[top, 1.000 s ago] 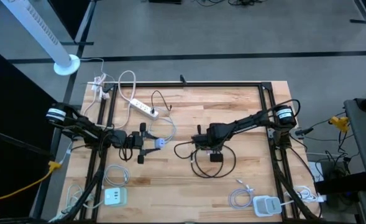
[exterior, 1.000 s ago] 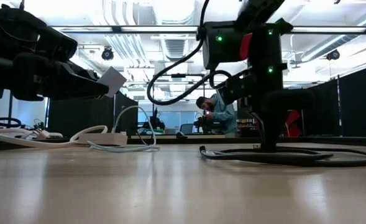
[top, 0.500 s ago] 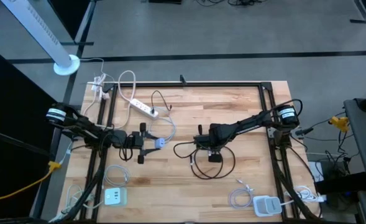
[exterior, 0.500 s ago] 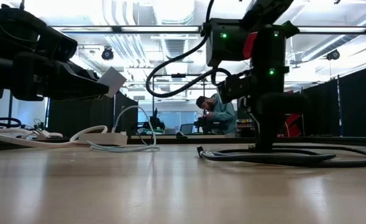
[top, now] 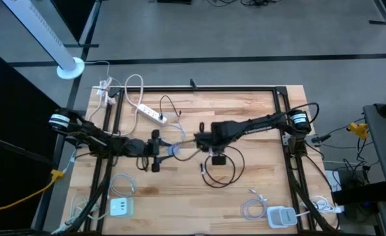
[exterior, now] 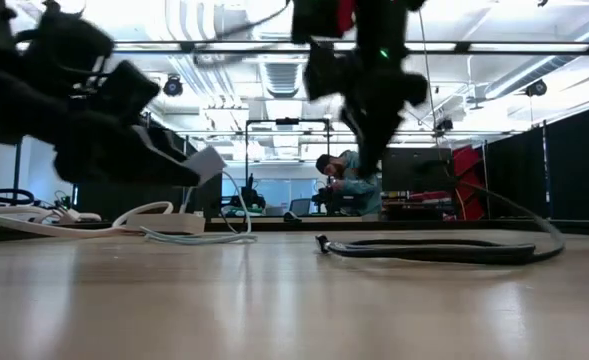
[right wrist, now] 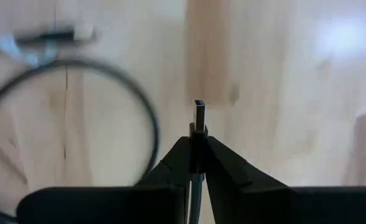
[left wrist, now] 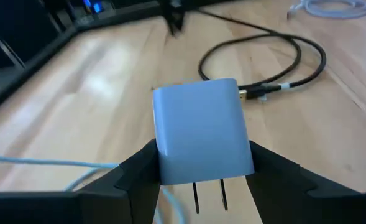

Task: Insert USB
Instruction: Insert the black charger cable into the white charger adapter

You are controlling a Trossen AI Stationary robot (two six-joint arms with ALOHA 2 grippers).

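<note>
A pale blue wall charger [left wrist: 198,134] is held off the table in my left gripper [left wrist: 198,168], left of the table's middle [top: 161,151]; its two prongs [left wrist: 209,196] point back toward the wrist. My right gripper [right wrist: 198,142] hangs above the table's middle [top: 202,139], pointing down, shut on the USB plug [right wrist: 199,113] of a black cable. The cable's coil [top: 219,172] lies on the wood, and another connector end [left wrist: 252,93] rests beside it. My left gripper pinches the charger's two narrow sides [left wrist: 156,163] between its fingers, near the prong end. The fingers come nearly level from the table's left. The charger is lifted clear, its plain face turned toward the right arm. My right gripper pinches the USB plug's rear part [right wrist: 198,132] between its fingertips, from above. The metal tip [right wrist: 199,107] sticks out past the fingers toward the table. The plug is lifted clear, and the cable [exterior: 519,215] trails down to the coil on the table.
A white power strip [top: 154,115] with its cord lies at the far left. White chargers with coiled cables sit near the front corners [top: 120,208] [top: 281,215]. Black frame rails [top: 199,88] border the table. A person [exterior: 349,182] stands far behind it.
My right gripper has risen and gone toward the table's left, toward the charger, lifting the USB plug and one end of the cable off the wood; the coil stays on the table. My left gripper has stayed nearly in place with the charger.
</note>
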